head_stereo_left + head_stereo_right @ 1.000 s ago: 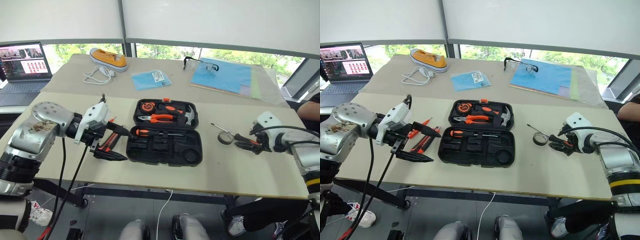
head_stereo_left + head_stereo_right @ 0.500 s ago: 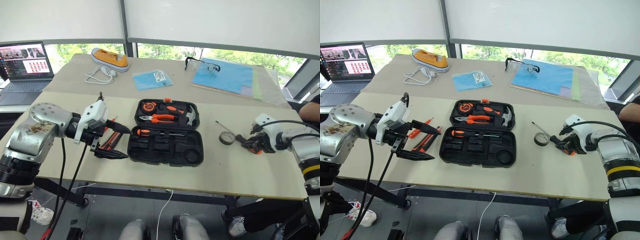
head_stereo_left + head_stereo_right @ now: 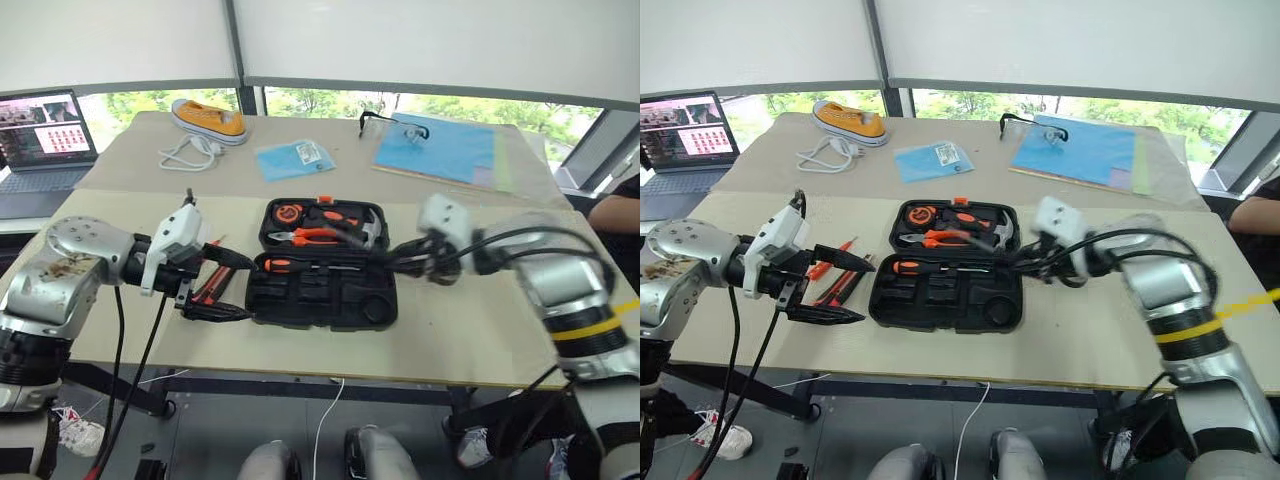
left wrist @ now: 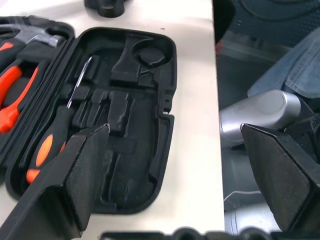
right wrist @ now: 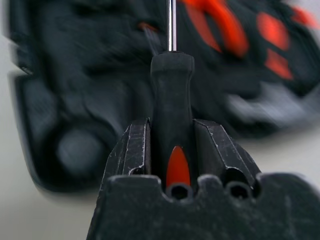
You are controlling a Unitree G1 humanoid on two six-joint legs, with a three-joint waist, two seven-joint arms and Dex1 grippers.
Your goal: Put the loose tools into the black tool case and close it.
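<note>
The right hand (image 5: pixel 172 150) clamps the black, orange-flecked handle of a screwdriver (image 5: pixel 171 110), its two black fingers (image 5: pixel 135 150) pressed to either side and the thin metal shaft running straight out ahead of it toward the black tool case (image 3: pixel 320 290). Held lengthwise like this, the tool looks lined up for laying flat into one of the moulded slots; the case lies open on the counter (image 3: pixel 460 340) just in front of and below the hand, its near tray at the shaft's tip.

One screwdriver (image 3: pixel 300 265) already rests along the tray's hinge side, while the lid half carries pliers (image 3: pixel 310 236) and a hammer (image 3: pixel 365 232) in their own recesses.

The left hand (image 3: pixel 222 285) hangs wide open and empty just beside the case's other end, one finger above the other, the gap turned toward the case. Just behind it, on the counter, lie the remaining loose tools (image 3: pixel 840 270): orange-and-black handles close together, apparently left there until this hand can take them. The case's empty slots show between its spread fingers (image 4: pixel 87 170) in the left wrist view.

The case cannot be closed yet, judging by the tools lying outside it.
</note>
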